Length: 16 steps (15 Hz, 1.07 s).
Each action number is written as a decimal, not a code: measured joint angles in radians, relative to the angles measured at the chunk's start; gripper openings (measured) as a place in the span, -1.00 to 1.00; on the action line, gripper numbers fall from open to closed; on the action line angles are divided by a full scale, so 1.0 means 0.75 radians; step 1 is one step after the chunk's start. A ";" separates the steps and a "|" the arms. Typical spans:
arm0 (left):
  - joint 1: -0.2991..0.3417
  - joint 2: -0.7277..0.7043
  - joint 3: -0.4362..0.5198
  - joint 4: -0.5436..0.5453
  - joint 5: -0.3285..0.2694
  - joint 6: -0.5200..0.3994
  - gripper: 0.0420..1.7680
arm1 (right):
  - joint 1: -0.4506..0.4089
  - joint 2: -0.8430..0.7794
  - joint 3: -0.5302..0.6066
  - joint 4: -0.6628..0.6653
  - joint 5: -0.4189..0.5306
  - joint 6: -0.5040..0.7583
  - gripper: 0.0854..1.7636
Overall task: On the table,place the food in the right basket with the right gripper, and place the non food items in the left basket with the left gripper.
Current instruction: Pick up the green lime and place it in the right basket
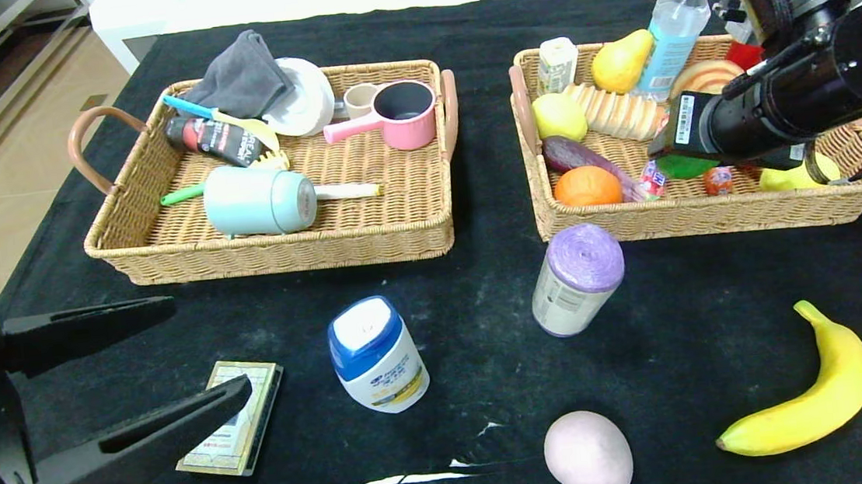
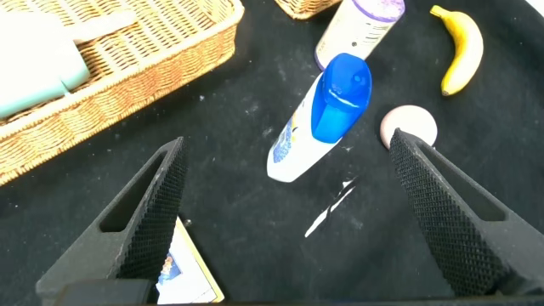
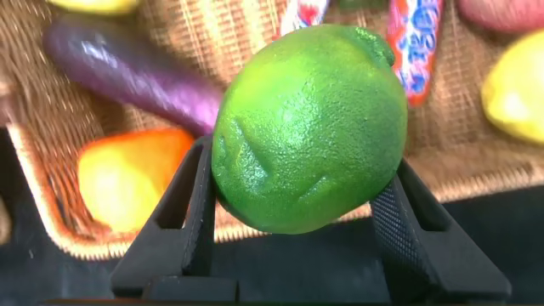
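Head view: the right tool (image 1: 677, 162) hangs over the right basket (image 1: 709, 206), grasping a lime (image 1: 683, 166).

Left wrist view: the left tool (image 2: 289, 212) is released above the bench (image 2: 255, 187), near a blue-capped bottle (image 2: 323, 119).

Right wrist view: the lime (image 3: 310, 127) sits clenched between both fingers (image 3: 191, 212).

Open cloth lay along the near edge — between the egg (image 1: 588, 456) and the banana (image 1: 809, 392). The upright bottle (image 1: 375, 354) and the roll (image 1: 578, 279) blocked the bench's middle — the right basket (image 1: 709, 206) was crowded.
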 joint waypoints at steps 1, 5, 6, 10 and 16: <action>0.000 0.000 0.000 0.000 0.000 0.001 0.94 | -0.001 0.007 0.003 -0.033 -0.009 0.000 0.21; 0.000 0.001 0.002 0.001 0.000 0.003 0.94 | -0.004 0.020 0.012 -0.071 -0.022 -0.001 0.44; 0.000 0.001 0.002 0.001 0.000 0.005 0.94 | -0.004 0.021 0.013 -0.070 -0.023 -0.002 0.50; 0.000 0.001 0.004 0.001 -0.001 0.023 0.94 | 0.001 0.022 0.014 -0.063 -0.025 -0.005 0.67; 0.000 0.001 0.008 0.001 -0.001 0.026 0.94 | 0.016 0.009 0.014 -0.060 -0.059 -0.003 0.81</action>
